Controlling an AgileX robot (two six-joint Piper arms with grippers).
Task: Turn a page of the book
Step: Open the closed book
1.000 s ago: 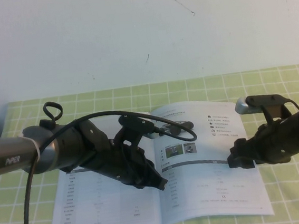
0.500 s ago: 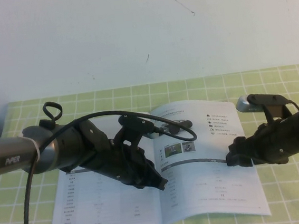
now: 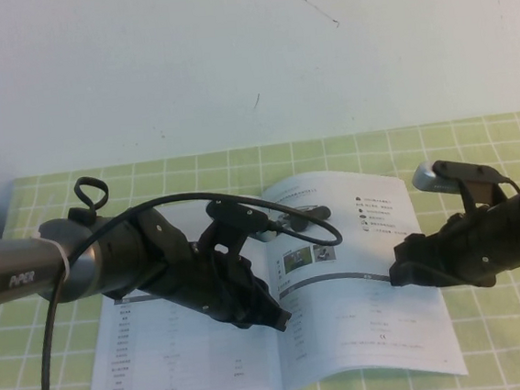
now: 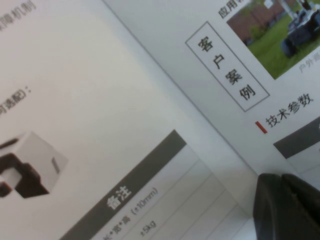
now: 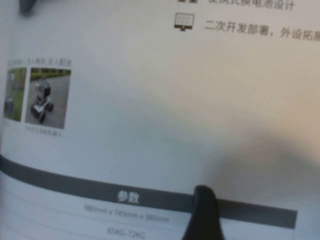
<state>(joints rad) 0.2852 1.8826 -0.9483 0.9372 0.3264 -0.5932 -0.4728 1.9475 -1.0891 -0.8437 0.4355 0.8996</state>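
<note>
The book (image 3: 283, 340) lies open on the near part of the counter (image 3: 477, 151), on a green checked cloth (image 3: 511, 318). The left hand (image 3: 277, 319) presses near the middle fold, fingers together. The right hand (image 3: 402, 274) rests on the right page (image 3: 364, 323); whether it is open, I cannot tell.

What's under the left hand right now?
The open book: left hand sits at its centre fold. The paper beneath the arm is hidden. Right hand sits on the right page.
</note>
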